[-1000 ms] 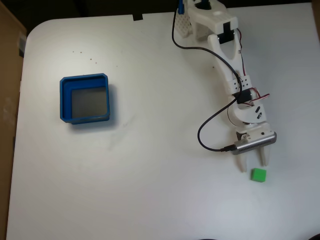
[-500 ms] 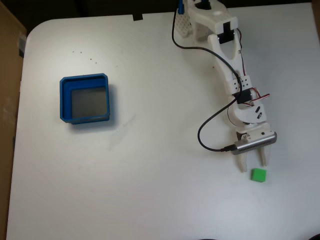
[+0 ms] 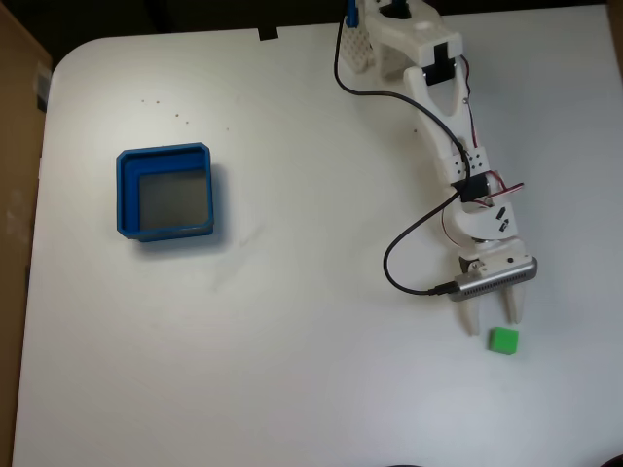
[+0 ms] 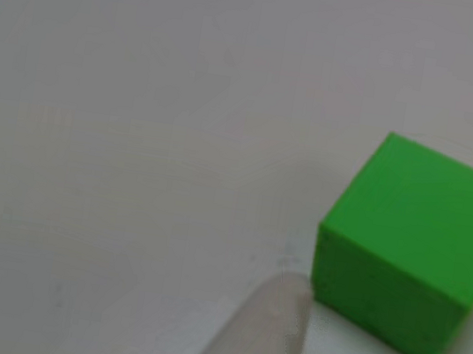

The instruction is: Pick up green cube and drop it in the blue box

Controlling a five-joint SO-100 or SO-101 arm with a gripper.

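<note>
Fixed view from above shows a white table with a white robot arm reaching down from the top edge. The gripper sits at about four o'clock from the middle of the table. Its two fingers are spread apart and hold nothing. The green cube lies on the table just past the fingertips, at about five o'clock from the gripper. It looks close to the fingers but not touching them. A black cable loops beside the arm.

The blue box is well apart from the cube, over at about nine o'clock from the middle of the table. Its grey bottom has nothing in it.

The close-up other view shows the green cube at about four o'clock. One pale fingertip pokes up from the bottom edge, just beside the cube's lower left corner. That fingertip is blurry, so I cannot tell if it touches the cube.
</note>
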